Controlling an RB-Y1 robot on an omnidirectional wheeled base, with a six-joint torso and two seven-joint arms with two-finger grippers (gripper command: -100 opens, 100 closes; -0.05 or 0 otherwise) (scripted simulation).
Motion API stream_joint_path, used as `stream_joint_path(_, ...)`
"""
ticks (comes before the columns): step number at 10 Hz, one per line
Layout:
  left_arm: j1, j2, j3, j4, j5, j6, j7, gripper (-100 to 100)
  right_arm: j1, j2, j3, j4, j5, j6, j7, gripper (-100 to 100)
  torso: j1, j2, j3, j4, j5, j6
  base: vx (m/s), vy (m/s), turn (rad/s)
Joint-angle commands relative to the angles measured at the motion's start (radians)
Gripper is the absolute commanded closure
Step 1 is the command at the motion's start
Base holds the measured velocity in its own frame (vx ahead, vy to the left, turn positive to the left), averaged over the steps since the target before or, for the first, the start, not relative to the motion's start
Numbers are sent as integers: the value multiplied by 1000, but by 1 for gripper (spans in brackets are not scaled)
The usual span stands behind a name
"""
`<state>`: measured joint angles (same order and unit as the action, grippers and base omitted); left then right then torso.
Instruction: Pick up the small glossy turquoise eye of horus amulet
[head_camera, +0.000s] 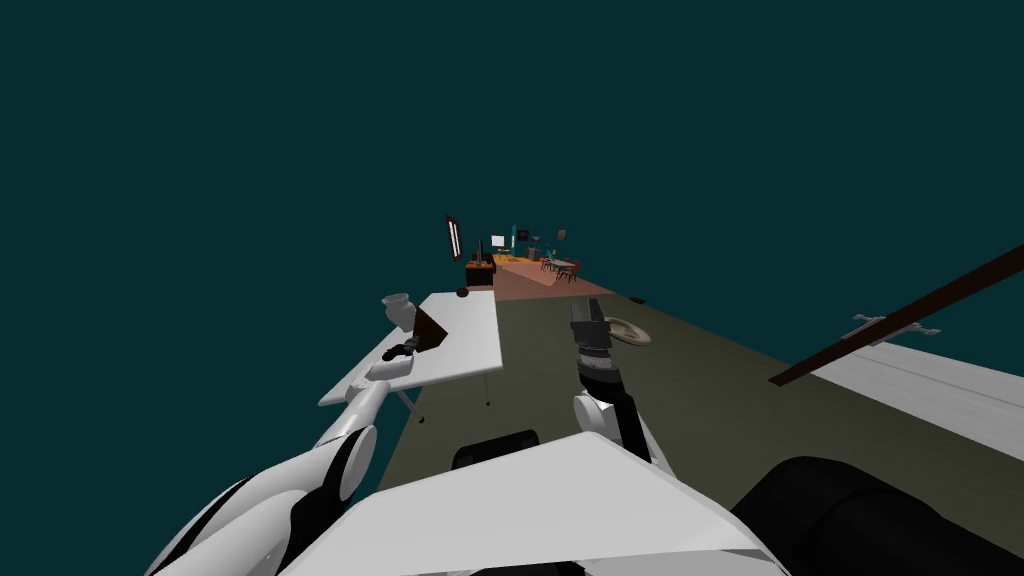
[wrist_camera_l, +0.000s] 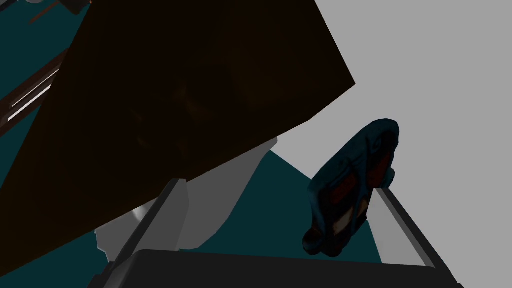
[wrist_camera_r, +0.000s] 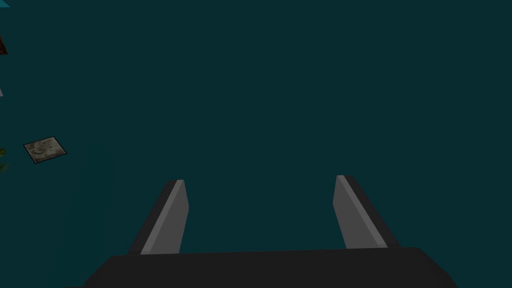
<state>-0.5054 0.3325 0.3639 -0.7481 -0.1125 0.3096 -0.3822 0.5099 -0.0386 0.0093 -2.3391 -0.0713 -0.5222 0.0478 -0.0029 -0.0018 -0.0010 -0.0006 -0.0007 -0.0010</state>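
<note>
With the left gripper (wrist_camera_l: 280, 186) extended at about ten o'clock over the white surface (head_camera: 470, 345), its fingers (wrist_camera_l: 167, 220) are seen spread wide. The dark turquoise amulet (wrist_camera_l: 352, 185) is framed between them, hard against one finger but not clamped, so the closing and the lift are judged to remain. The amulet's long axis is laid roughly along the fingers, one end near the gripper's body and the other pointing out past the fingertips, beside a dark brown panel (wrist_camera_l: 175, 125); whether it rests on the surface cannot be told. Farther off, at twelve o'clock, the right gripper (head_camera: 590, 325) is held with fingers apart.
</note>
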Motion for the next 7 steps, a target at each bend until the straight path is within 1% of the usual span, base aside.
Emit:
stream_joint_path(1,-3,1,2,-1,0,37,0,-100,0,0,0,0,0,0,0,0,0,0,0,0,0,0,8,-18,3)
stream_joint_path(2,-32,12,15,14,-4,71,3,-100,0,0,0,0,0,0,0,0,1,0,0,0,0,0,6,-32,-26)
stream_joint_path(4,-32,12,15,14,-4,101,3,-100,0,0,0,0,0,0,0,0,1,0,0,0,0,0,3,-22,-7)
stream_joint_path(5,-59,23,28,30,-8,143,6,-100,0,0,0,0,0,0,0,0,2,0,0,0,0,0,4,-29,-26)
stream_joint_path(6,-59,23,28,30,-8,165,6,-100,0,0,0,0,0,0,0,0,1,0,0,0,0,0,6,-29,-16)
stream_joint_path(7,-86,33,40,45,-13,196,10,-100,0,0,0,0,0,0,0,0,1,0,0,0,0,0,4,-32,-30)
